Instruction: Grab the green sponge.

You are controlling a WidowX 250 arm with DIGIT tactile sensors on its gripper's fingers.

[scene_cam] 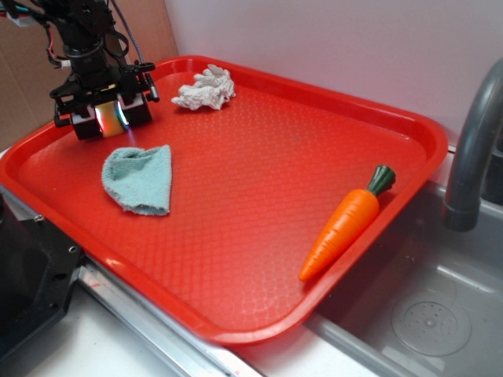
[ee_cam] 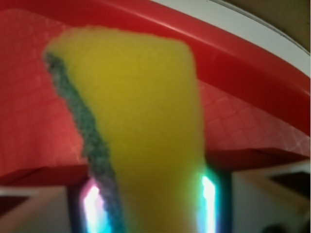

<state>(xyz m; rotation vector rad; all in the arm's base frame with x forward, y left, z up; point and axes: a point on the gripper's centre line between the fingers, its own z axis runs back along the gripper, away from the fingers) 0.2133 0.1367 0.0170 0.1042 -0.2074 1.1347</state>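
The green sponge (ee_cam: 141,111) fills the wrist view: a yellow foam block with a dark green scouring layer down its left side. It sits squeezed between my gripper's two lit pads. In the exterior view my gripper (scene_cam: 110,119) is at the tray's far left corner, shut on the sponge (scene_cam: 111,122), of which only a yellow-green sliver shows between the fingers. I cannot tell whether the sponge touches the red tray (scene_cam: 259,196) or hangs just above it.
A light-teal terry cloth (scene_cam: 139,178) lies just in front of the gripper. A white knobbly rag (scene_cam: 205,88) lies at the tray's back edge. A toy carrot (scene_cam: 346,223) lies at the right rim. A grey faucet (scene_cam: 471,149) and sink are to the right.
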